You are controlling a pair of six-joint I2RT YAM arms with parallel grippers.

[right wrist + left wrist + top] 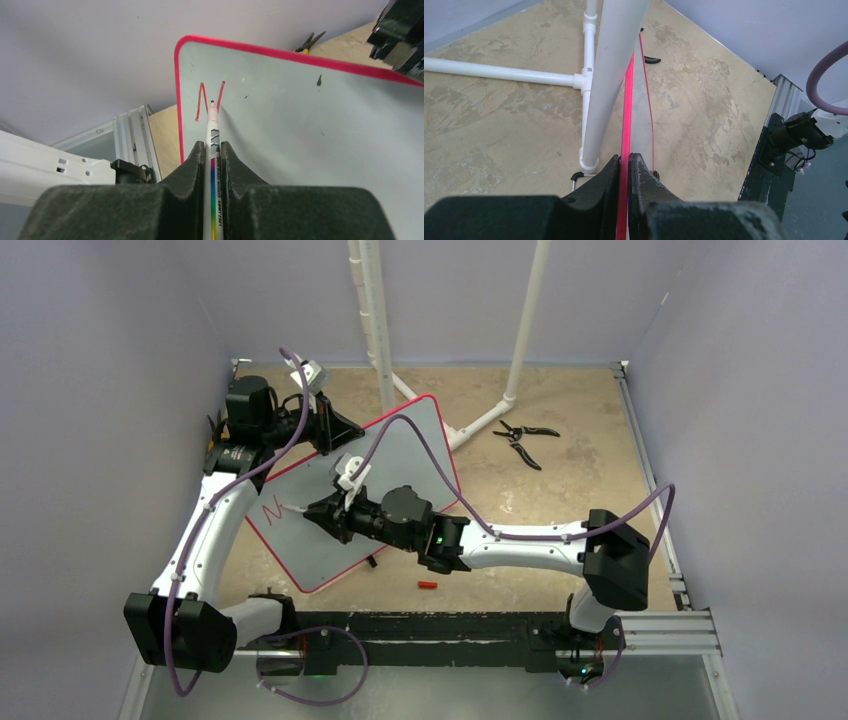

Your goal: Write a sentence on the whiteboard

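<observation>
Right gripper (212,146), jaws clamped on one marker (213,122), tip just off the one whiteboard (300,130) beside a single red letter N (207,100), near its left corner; left gripper (625,159), closed, pinches the board's far-left red rim (626,100).

White arm links (205,540), black joints (612,562), purple cables (814,77), and coarse black fingers (192,172).

The large flat whiteboard (312,558), pale grey-white with a thin red rim and rounded corners, sits turned diagonally on the tan tabletop (580,500). A small black foot (372,561) shows at its near edge. The thin red marker lettering (209,100) on it is a single handwritten "N", close to the board's left corner.
</observation>
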